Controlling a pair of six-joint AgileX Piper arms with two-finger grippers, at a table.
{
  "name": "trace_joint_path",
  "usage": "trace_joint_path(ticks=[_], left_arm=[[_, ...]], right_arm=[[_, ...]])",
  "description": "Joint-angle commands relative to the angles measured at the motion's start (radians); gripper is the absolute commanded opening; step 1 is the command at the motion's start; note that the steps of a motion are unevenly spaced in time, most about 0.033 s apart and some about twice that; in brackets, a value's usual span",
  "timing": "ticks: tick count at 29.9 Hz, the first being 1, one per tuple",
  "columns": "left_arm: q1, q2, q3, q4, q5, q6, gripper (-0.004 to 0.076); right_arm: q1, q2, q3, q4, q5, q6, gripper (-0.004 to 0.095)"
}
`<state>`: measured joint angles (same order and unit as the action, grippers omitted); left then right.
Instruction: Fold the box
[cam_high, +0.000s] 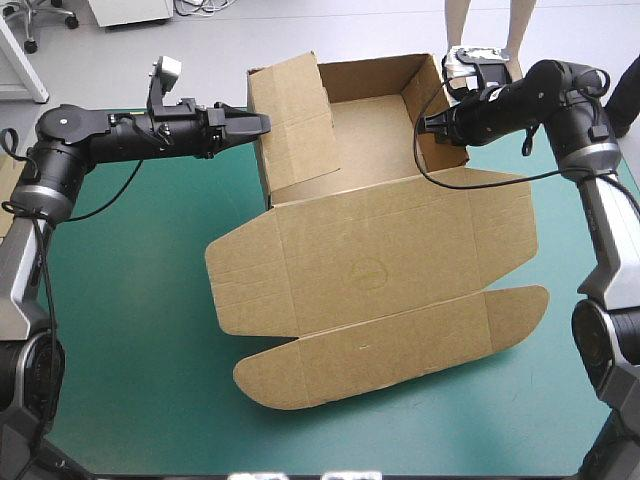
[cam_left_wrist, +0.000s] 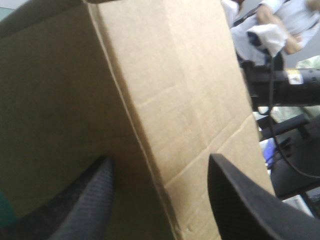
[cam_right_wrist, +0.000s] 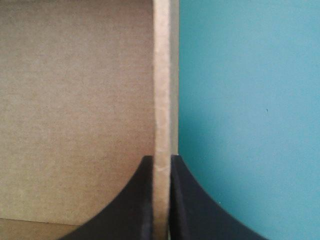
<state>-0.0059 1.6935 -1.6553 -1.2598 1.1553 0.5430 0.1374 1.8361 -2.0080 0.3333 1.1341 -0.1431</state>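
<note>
open brown box (cam_high: 380, 260), right gripper (cam_right_wrist: 161, 159) pinching its wall

The box (cam_high: 370, 140), a cut sheet of brown board, stands as an open tray toward the far edge of the teal-green tabletop (cam_high: 130, 330). Its walls are raised, and the left wall (cam_high: 290, 120) rises tallest. Its lid (cam_high: 375, 265) lies flat on the near side, with the side flaps spread and a long rounded tuck flap (cam_high: 390, 345) nearest the front.
</note>
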Motion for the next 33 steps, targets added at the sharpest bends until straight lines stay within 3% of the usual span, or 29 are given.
trace_joint_path(ticks=[1, 9, 22, 33], left_arm=[[-0.027, -0.043, -0.086, 0.07, -0.031, -0.103, 0.0412], [-0.039, -0.043, -0.155, 0.236, -0.033, -0.234, 0.0412], [-0.144, -0.034, -0.222, 0.578, -0.062, -0.411, 0.0386], [-0.178, 0.025, -0.326, 0.777, 0.038, -0.502, 0.0386]], right_arm=[[0.014, -0.052, -0.033, 0.039, -0.047, 0.049, -0.0007], [0.014, -0.052, -0.033, 0.035, -0.023, 0.095, -0.0007], [0.105, -0.052, -0.033, -0.051, -0.019, 0.173, 0.0004], [0.135, -0.052, -0.033, -0.056, -0.022, 0.219, 0.0004]])
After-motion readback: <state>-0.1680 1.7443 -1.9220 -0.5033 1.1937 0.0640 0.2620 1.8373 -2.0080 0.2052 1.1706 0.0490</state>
